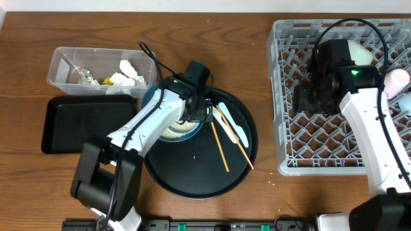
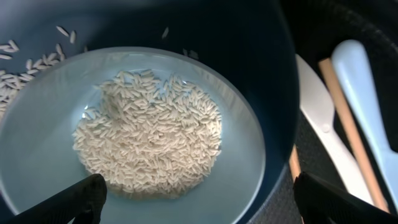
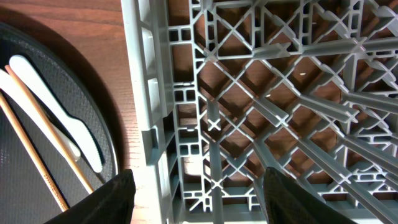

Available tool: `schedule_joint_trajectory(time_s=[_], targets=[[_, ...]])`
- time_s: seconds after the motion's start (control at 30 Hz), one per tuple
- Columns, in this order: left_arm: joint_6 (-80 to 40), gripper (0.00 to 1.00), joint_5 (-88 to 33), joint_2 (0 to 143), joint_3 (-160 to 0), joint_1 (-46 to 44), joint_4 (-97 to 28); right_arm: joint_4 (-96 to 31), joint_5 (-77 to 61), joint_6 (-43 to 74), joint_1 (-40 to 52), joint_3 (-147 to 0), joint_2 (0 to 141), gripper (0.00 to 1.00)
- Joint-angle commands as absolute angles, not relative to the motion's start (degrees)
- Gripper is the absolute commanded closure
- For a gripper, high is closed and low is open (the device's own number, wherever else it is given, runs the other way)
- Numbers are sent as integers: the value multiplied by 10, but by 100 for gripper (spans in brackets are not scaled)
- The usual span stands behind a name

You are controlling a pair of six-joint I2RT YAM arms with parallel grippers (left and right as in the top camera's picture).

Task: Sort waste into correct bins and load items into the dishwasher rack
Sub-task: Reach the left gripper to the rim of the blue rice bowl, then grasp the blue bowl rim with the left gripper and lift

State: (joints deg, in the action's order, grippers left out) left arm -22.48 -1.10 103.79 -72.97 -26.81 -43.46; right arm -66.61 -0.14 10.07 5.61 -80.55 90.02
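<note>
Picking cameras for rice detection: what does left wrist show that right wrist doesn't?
Left wrist only: loose white rice grains piled in the small teal bowl, which sits inside the large blue bowl.
Right wrist only: the grey plastic lattice rack and the bare wooden table.
Both: the white spoon, a wooden chopstick and the round black tray.
</note>
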Motion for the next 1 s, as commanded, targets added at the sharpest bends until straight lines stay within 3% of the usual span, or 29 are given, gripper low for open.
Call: schedule_joint_trajectory(time_s=[0.0,0.23,0.5,0.63,0.77,0.97], targets=[[-221,3,-6,1055,-721,-269,-436,-668,6,107,59,-805,900,37],[-221,4,-6,1078,-721,-269,-440,-670,6,107,59,-805,900,37],[-221,37,-6,1080,-721,-269,-449,-670,6,107,59,-805,900,37],[-221,40,-6,1080,-721,-269,-449,-670,6,107,59,-805,900,37],[-221,54,-6,1080,-721,-269,-450,-670,6,107,59,-805,900,37],[-221,64,-6,1078,-721,-269,-451,-670,6,107,59,-805,900,37]])
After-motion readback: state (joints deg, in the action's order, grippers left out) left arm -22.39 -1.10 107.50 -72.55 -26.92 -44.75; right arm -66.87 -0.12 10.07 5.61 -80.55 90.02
